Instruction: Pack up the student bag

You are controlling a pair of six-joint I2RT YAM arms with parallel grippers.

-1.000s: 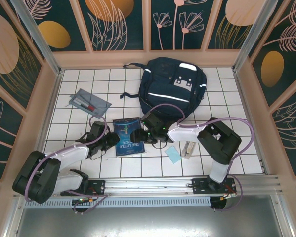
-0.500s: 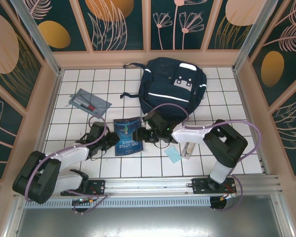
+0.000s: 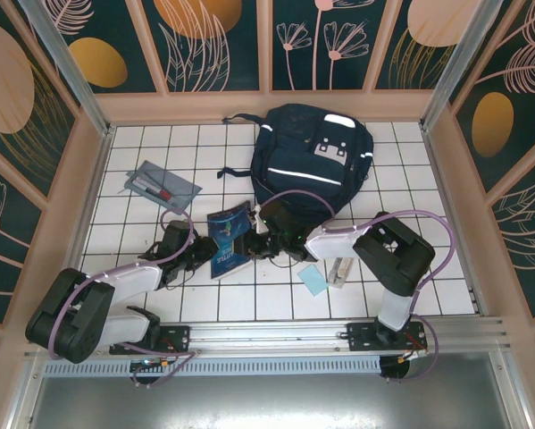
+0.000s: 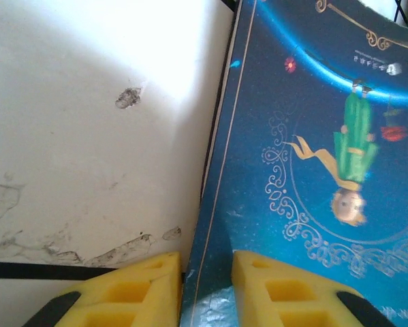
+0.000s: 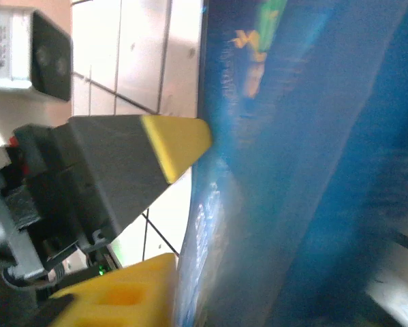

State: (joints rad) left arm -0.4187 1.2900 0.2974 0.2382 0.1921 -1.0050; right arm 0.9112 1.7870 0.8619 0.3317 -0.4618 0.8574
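Pinching book (image 3: 224, 239) by right side edge with right gripper (image 3: 254, 243). Facing student bag (image 3: 312, 156) just beyond, closest to right gripper

Robot test booth: patterned wall panels (image 3: 213, 36), white-tiled table (image 3: 410, 179), alu rail (image 3: 276, 335).

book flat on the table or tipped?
Tipped: the book slants off the tiles, pinched by the right gripper.

The book (image 3: 229, 237) no longer lies flat: its right edge is now lifted off the tiles, so the cover tilts. The right gripper (image 3: 253, 241), wide open before, now pinches that edge.
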